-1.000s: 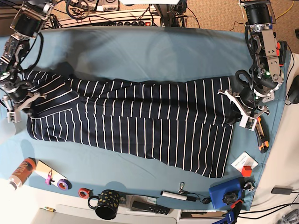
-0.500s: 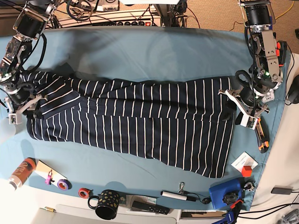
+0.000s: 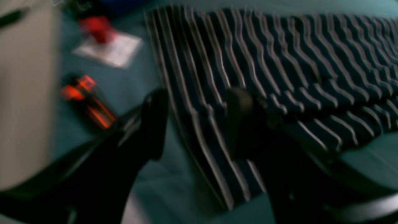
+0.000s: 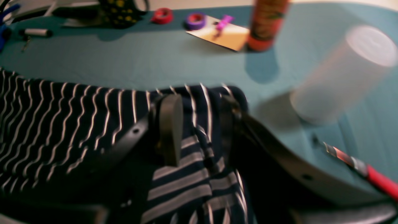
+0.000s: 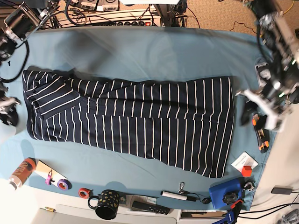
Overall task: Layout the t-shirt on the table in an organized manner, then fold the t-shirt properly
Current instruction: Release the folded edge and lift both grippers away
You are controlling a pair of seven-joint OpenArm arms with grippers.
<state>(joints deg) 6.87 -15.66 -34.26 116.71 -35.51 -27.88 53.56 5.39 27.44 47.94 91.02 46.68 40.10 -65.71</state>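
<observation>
- We see the t-shirt [image 5: 135, 119] lying flat across the middle of the table [image 5: 154, 51], stretched lengthwise from the base view's left edge toward the right edge, one layer folded over along its far half.
- At the left end a sleeve [image 5: 49, 93] lies folded over the body; the hem end sits near the right edge.
- Our left gripper [image 5: 259, 112] hangs just off the hem end with its jaws spread apart; in the left wrist view the fingers [image 3: 155, 124] straddle the shirt's edge with nothing clamped between them, though the blur keeps us from telling whether they touch the cloth.
- Our right gripper [image 4: 199, 130] has its jaws parted over the sleeve end, gripping nothing; contact is unclear.
- Near the front edge we find a black dotted mug [image 5: 106, 203], tape rolls [image 5: 84, 192] and an orange bottle [image 5: 22, 171].
- A blue box [image 5: 225, 193] sits at the front right corner.
</observation>
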